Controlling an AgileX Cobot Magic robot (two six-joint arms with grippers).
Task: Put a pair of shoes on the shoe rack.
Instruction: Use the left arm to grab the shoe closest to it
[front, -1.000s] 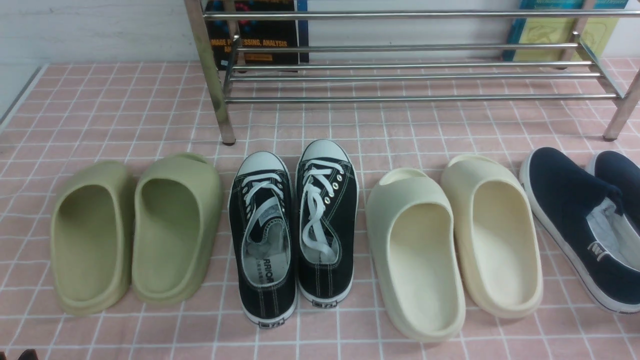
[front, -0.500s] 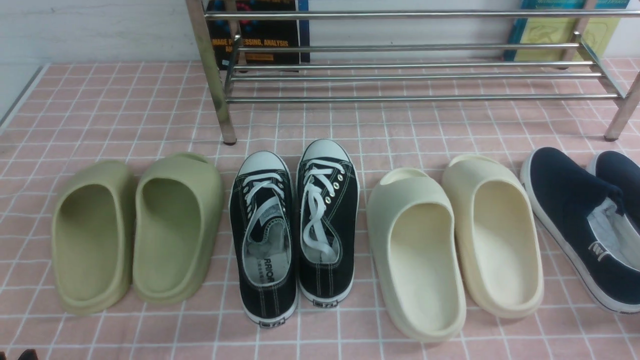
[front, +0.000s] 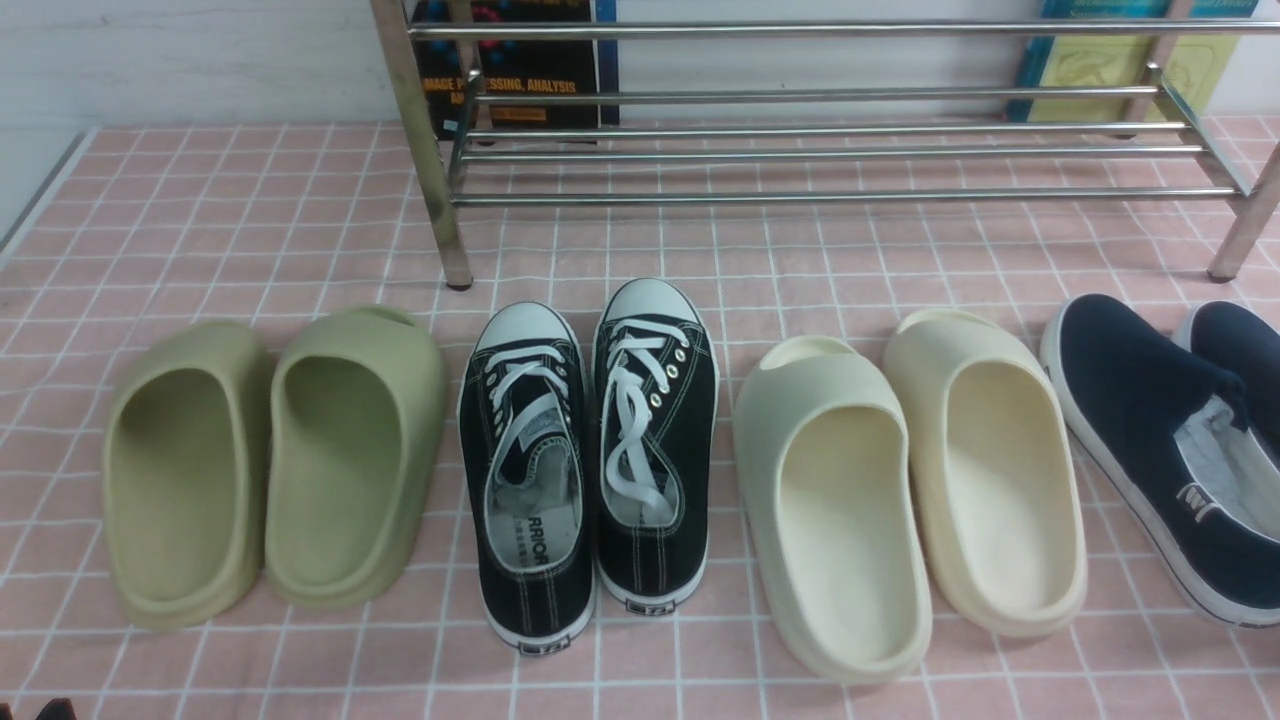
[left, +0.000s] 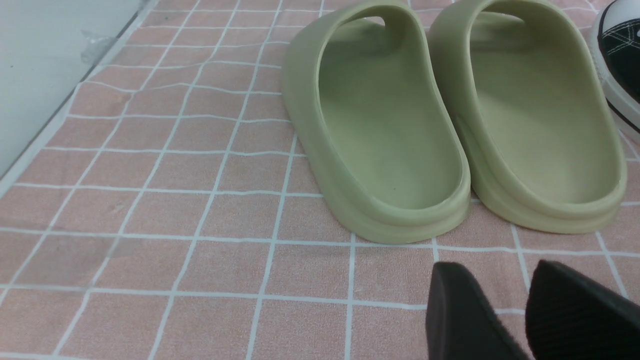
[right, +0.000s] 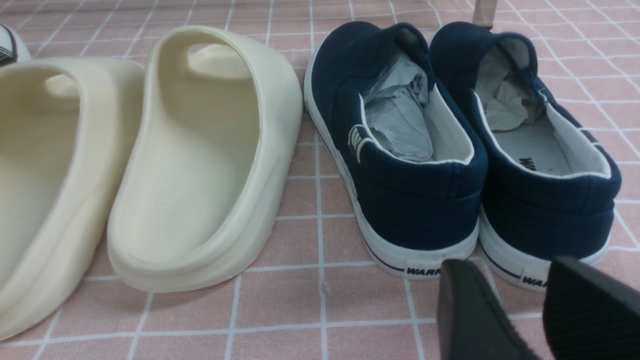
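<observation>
The pair of shoes (front: 575, 450) sat side by side at the centre of the front frame, below the shoe rack (front: 820, 196); left gripper (left: 520, 310) and right gripper (right: 537, 315) showed fingers apart, empty.

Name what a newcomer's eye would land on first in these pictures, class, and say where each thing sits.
Four pairs of shoes sit in a row on the pink checked cloth: green slides at far left, then the black lace-up sneakers, cream slides, and navy slip-ons at far right. Behind them stands the chrome shoe rack, with no shoes on its visible bars.
</observation>
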